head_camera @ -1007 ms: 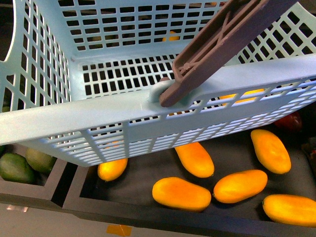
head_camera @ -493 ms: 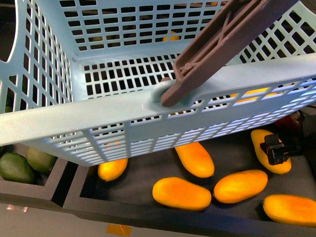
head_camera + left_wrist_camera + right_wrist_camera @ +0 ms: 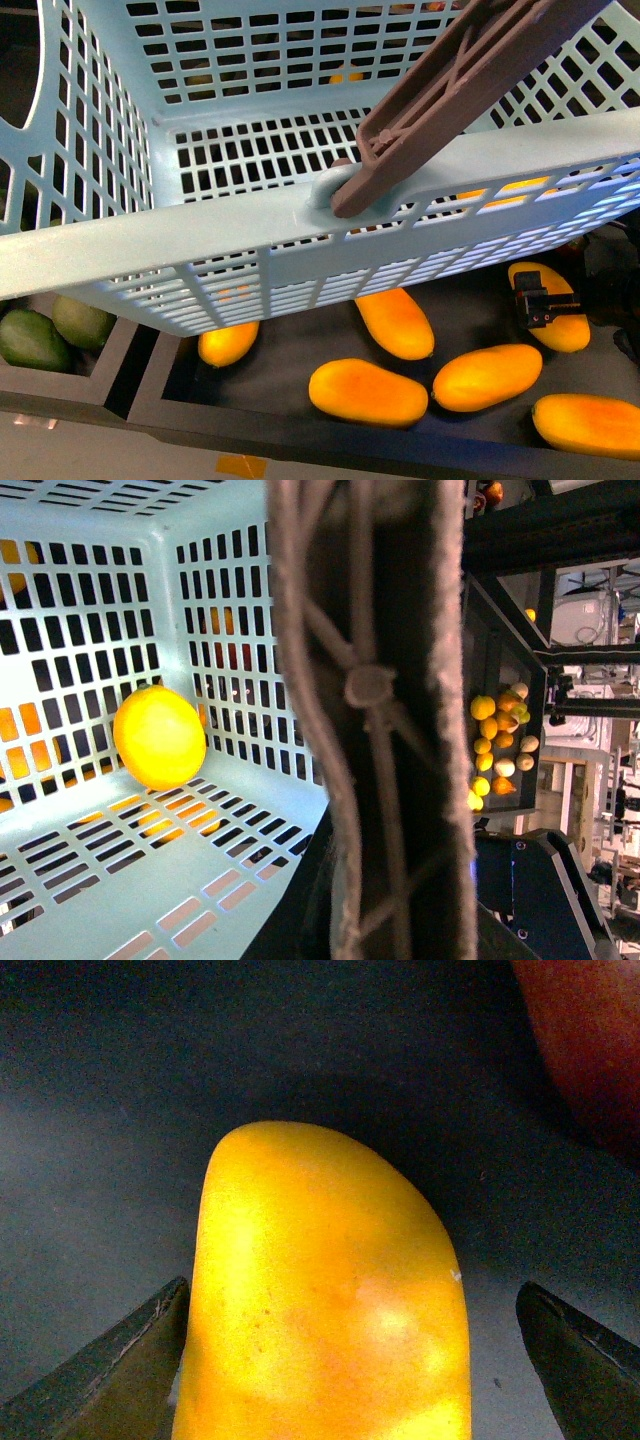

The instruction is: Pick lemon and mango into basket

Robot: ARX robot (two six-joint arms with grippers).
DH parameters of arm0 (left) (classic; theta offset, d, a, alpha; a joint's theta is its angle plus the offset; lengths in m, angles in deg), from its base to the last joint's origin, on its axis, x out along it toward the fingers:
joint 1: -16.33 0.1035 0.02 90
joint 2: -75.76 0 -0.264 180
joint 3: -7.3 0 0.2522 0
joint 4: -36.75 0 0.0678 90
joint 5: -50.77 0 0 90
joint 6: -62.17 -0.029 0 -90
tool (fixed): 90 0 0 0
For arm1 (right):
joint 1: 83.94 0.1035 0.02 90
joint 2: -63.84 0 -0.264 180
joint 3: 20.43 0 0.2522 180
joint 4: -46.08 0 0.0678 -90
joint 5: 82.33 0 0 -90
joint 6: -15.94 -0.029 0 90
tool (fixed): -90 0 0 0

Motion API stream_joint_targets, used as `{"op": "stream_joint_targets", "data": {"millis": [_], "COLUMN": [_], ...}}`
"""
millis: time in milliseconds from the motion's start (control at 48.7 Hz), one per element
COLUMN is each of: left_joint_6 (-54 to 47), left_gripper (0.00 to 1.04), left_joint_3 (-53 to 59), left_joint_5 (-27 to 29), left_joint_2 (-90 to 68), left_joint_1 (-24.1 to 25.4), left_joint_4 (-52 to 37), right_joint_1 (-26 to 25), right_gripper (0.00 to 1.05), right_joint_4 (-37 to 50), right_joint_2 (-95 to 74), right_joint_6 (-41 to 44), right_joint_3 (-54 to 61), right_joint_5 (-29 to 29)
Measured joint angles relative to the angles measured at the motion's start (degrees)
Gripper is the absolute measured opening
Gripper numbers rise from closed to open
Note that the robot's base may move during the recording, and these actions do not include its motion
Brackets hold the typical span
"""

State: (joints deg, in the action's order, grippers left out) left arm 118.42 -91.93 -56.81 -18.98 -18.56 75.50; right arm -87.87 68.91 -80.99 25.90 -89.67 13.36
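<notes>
The turquoise basket (image 3: 200, 250) hangs tilted across the upper front view, carried by its brown handle (image 3: 450, 90). My left gripper (image 3: 370, 915) is shut on that handle (image 3: 370, 680). Inside the basket lies the yellow lemon (image 3: 160, 736), against the slotted wall. Below the basket, several mangoes lie in a dark tray (image 3: 300, 432). My right gripper (image 3: 535, 305) hovers open over the far-right mango (image 3: 565, 330). In the right wrist view this mango (image 3: 320, 1300) sits between the two spread fingertips (image 3: 120, 1370), touching neither.
Other mangoes (image 3: 368, 392) (image 3: 487, 376) (image 3: 590, 423) lie near the tray's front edge. Green fruits (image 3: 30, 338) fill the neighbouring bin at left. A red fruit (image 3: 590, 1050) lies just beyond the mango. A distant shelf holds mixed fruit (image 3: 497, 735).
My right gripper entered from the right and moved left over the far-right mango. The basket shifted slightly.
</notes>
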Motion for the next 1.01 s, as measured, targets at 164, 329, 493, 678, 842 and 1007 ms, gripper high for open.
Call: {"op": "stream_joint_targets", "data": {"millis": [164,329,493,678,842,1007], "left_joint_6": [0.0,0.0,0.0,0.0,0.0,0.0], "left_gripper": [0.06,0.06,0.06,0.06,0.06,0.06], "left_joint_3": [0.0,0.0,0.0,0.0,0.0,0.0], "left_joint_5": [0.0,0.0,0.0,0.0,0.0,0.0], "left_joint_2": [0.0,0.0,0.0,0.0,0.0,0.0], "left_joint_1": [0.0,0.0,0.0,0.0,0.0,0.0], "left_joint_4": [0.0,0.0,0.0,0.0,0.0,0.0], "right_joint_1": [0.3,0.1,-1.1,-5.8,-10.1,-15.4], "right_gripper": [0.76,0.63,0.63,0.63,0.63,0.62], "right_joint_4": [-0.3,-0.6,0.6,3.3,3.6,0.9], "right_joint_2": [-0.1,-0.1,1.2,8.9,18.2,33.8], "right_joint_6": [-2.1,-3.6,-6.1,-11.2,-14.1,-17.9], "right_joint_3": [-0.4,-0.1,2.7,9.9,14.2,19.9], "right_joint_5": [-0.2,-0.6,-0.8,0.9,2.3,4.5]}}
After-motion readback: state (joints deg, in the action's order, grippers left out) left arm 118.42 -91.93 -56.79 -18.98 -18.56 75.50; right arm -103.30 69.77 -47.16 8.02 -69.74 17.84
